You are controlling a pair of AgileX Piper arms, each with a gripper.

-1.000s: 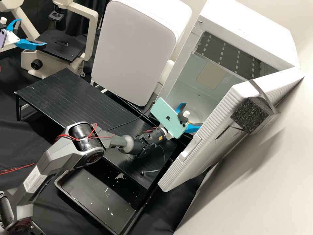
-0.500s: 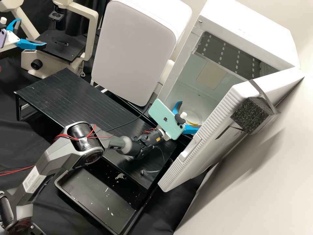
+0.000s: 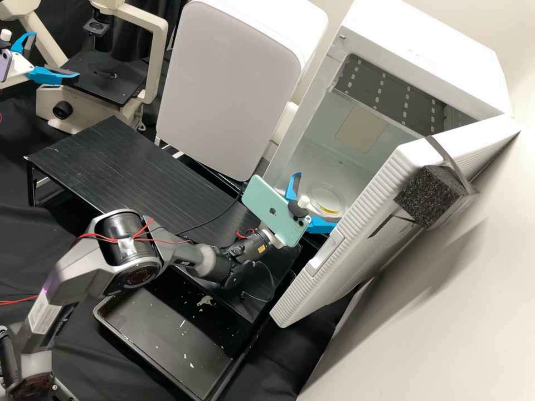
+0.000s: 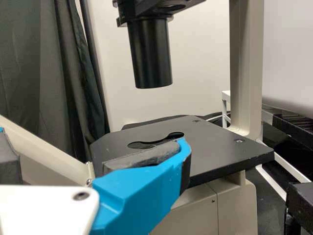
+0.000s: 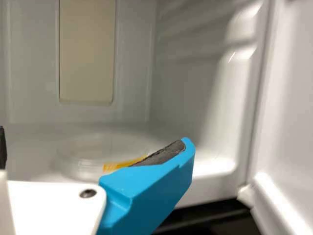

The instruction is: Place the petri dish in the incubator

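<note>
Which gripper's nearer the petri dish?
Right: the right gripper, open, is at the mouth of the incubator, just short of the petri dish inside; the left gripper is by the microscope.

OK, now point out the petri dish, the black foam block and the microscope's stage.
Petri dish (image 3: 327,197): high view, the middle of its clear round top.
Foam block (image 3: 424,196): high view, its speckled face.
Microscope's stage (image 4: 217,154): left wrist view, its flat black top.
</note>
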